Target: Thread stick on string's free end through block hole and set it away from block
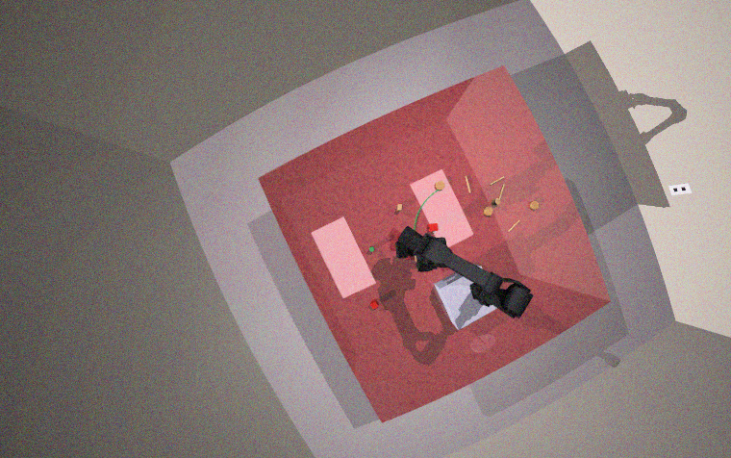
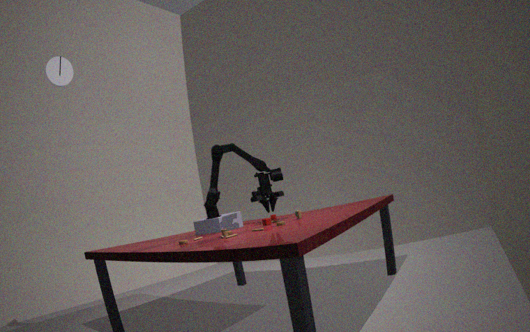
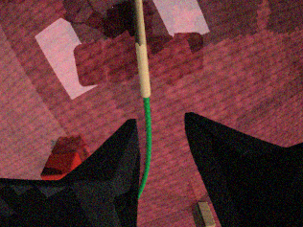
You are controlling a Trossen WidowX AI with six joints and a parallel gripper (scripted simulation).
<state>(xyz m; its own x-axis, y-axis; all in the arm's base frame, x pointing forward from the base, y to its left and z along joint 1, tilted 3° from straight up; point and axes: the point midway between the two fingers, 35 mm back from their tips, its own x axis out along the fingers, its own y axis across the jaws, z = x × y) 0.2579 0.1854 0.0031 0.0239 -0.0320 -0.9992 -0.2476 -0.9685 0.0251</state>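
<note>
The thin tan stick (image 3: 145, 71) runs from the top edge of the wrist view to the green string (image 3: 148, 128) (image 1: 418, 211). The string curves to the round wooden button (image 1: 440, 185) (image 2: 280, 223). In the top view the arm covers most of the stick. My gripper (image 3: 160, 124) (image 2: 270, 211) is partly open and empty above the table, pointing down. In the wrist view the stick's string end lies just beyond the fingertips, and the string passes between the fingers' outlines. The red block (image 1: 432, 227) (image 3: 62, 161) (image 2: 266, 221) stands beside the left finger; its hole is not visible.
A pale box (image 1: 453, 301) (image 2: 207, 227) stands near the arm's base. Loose sticks (image 1: 467, 184) (image 1: 514, 225) and discs (image 1: 488, 211) (image 1: 534, 205) lie beyond the button. A small tan block (image 1: 399, 207) (image 3: 204, 214), a green piece (image 1: 370, 249) and a red piece (image 1: 374, 304) are also on the table.
</note>
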